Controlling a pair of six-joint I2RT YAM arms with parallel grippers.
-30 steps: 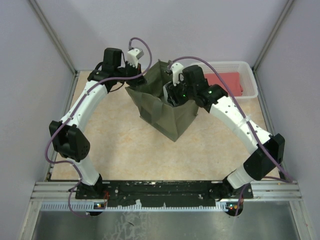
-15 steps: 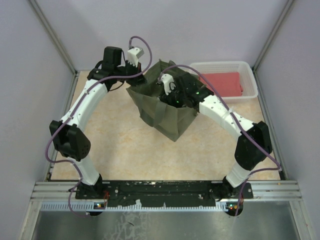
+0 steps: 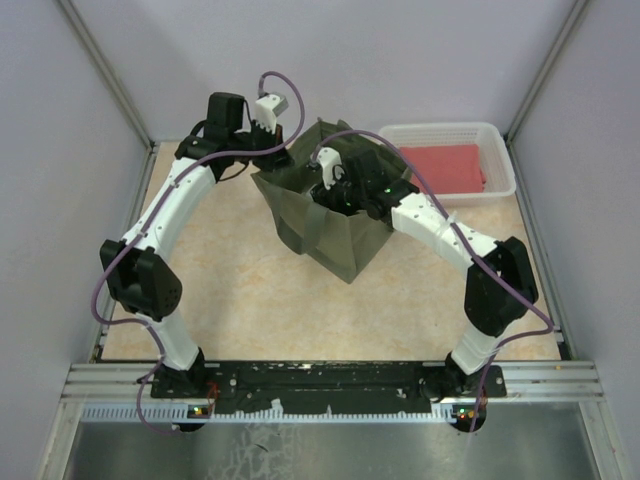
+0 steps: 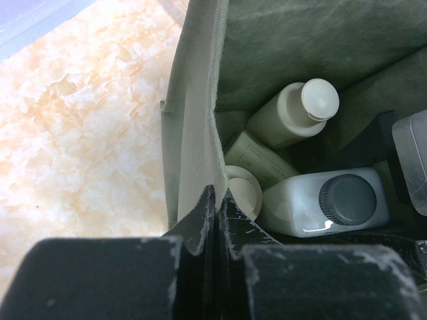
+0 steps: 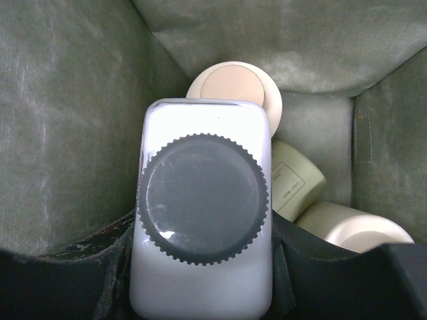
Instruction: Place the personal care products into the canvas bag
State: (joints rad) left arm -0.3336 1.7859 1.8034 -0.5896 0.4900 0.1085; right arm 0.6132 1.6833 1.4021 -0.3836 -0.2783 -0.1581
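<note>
The olive canvas bag [image 3: 345, 240] stands open at the table's middle. My left gripper [image 4: 215, 195] is shut on the bag's left rim [image 4: 197, 100] and also shows in the top view [image 3: 283, 160]. My right gripper [image 5: 203, 273] is down inside the bag, shut on the white bottle with the grey cap [image 5: 202, 200], its fingers [image 5: 100, 267] against both sides. Below it lie a cream-capped bottle [image 5: 233, 90], the pale yellowish cylinder [image 5: 293, 180] and a second cream-capped bottle [image 5: 353, 230]. The left wrist view shows the same things inside: white bottle [image 4: 327, 200], cylinder [image 4: 257, 160], cream caps [image 4: 319, 100].
A white mesh basket [image 3: 500, 165] with a red folded cloth [image 3: 445, 165] stands at the back right, just right of the bag. Slanted frame posts rise at both back corners. The bag's walls enclose my right gripper closely.
My right arm has swung left and its gripper has gone further into the bag with the white bottle. My left gripper has kept its hold on the rim.
</note>
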